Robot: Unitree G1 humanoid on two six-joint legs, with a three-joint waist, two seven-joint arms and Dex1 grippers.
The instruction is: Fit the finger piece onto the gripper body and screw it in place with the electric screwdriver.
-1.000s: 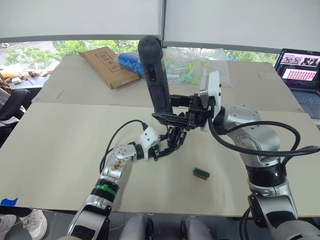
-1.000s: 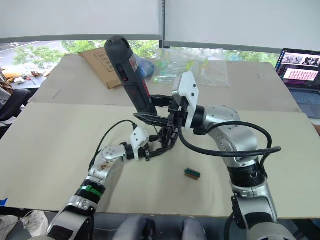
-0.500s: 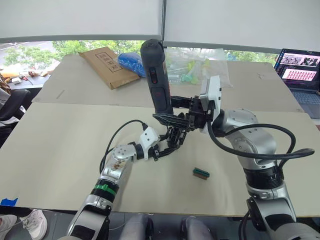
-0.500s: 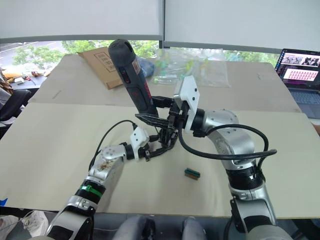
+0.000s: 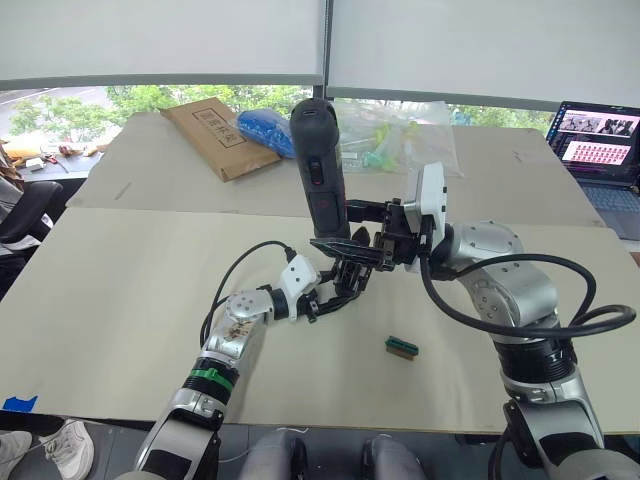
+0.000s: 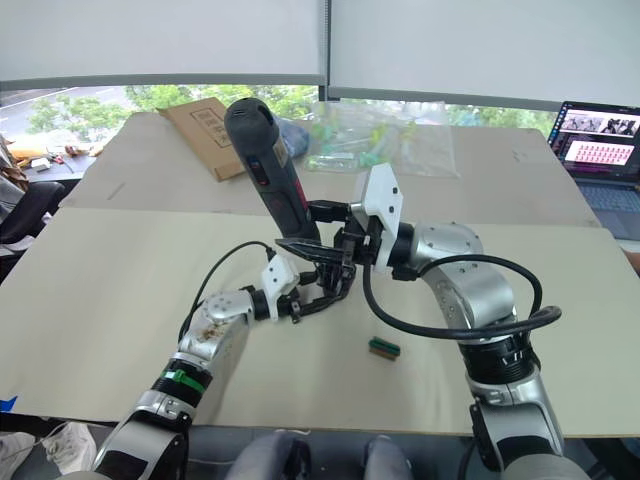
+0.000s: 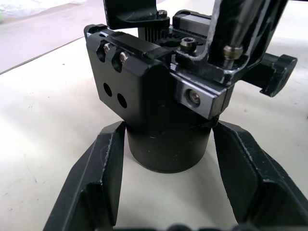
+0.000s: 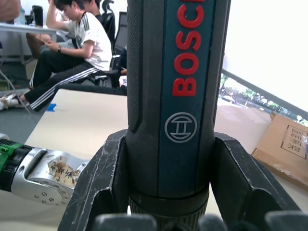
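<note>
The gripper body [image 5: 349,279] stands on the beige table [image 5: 120,300], a small black assembly on a round base. My left gripper [image 5: 327,297] is shut on the gripper body [image 7: 159,110], its fingers [image 7: 103,178] pressing both sides of the base. Above it my right gripper [image 5: 362,234] is shut on the electric screwdriver [image 5: 322,170], a black pen-shaped tool with red lettering [image 8: 178,96] held nearly upright, its bit end pointing down at the body's top. I cannot pick the finger piece out among the body's black parts.
A small green-and-brown block [image 5: 401,346] lies on the table to the right of the body. On the far table are a cardboard box [image 5: 212,133], a blue bag [image 5: 262,128] and clear plastic bags [image 5: 390,130]. A laptop [image 5: 597,140] sits far right.
The screwdriver's top has swung right and a little down, so the tool stands more upright, and the right arm has shifted right. The left gripper and the gripper body have stayed put.
</note>
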